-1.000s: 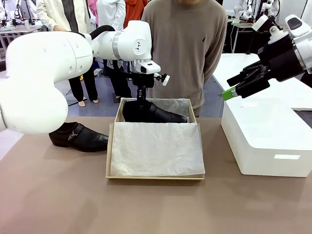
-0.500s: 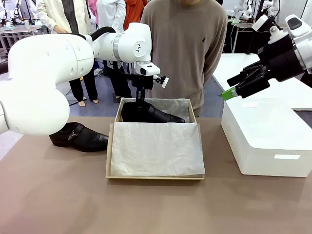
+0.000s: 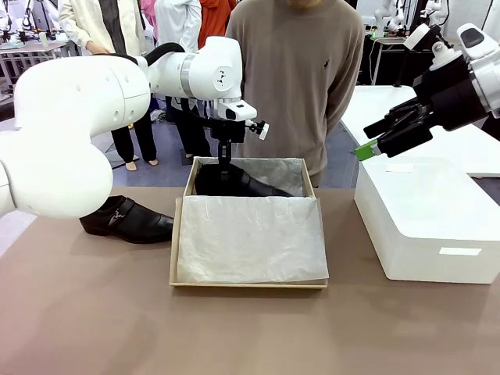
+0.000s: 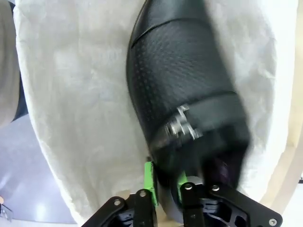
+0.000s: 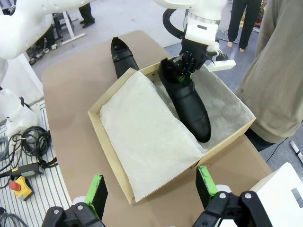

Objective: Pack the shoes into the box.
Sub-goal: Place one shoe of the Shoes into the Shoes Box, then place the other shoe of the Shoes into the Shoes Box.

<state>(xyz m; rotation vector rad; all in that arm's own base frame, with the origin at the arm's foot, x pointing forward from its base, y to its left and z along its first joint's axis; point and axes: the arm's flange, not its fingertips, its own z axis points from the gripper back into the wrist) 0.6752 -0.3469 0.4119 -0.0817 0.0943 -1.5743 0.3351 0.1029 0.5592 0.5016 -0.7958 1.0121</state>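
Roughly half done: one dress shoe (image 3: 242,181) tilts toe-down over the tissue (image 3: 250,238) at the far side of the shoebox (image 3: 178,234), the left end effector (image 4: 165,182) set narrowly about its heel rim (a true grip I cannot tell), while the second shoe (image 3: 129,220) waits on the bench (image 3: 94,312) beside the shoebox and the right end effector (image 5: 151,189) hangs wide open and empty.

At the black left claw (image 4: 164,178) with green pads (image 4: 148,177), a shiny black leather shoe (image 4: 184,80) has tiny dots and a silver buckle (image 4: 182,126). Below the claw: crinkly white tissue paper (image 4: 80,94), tan cardboard box (image 3: 178,242).
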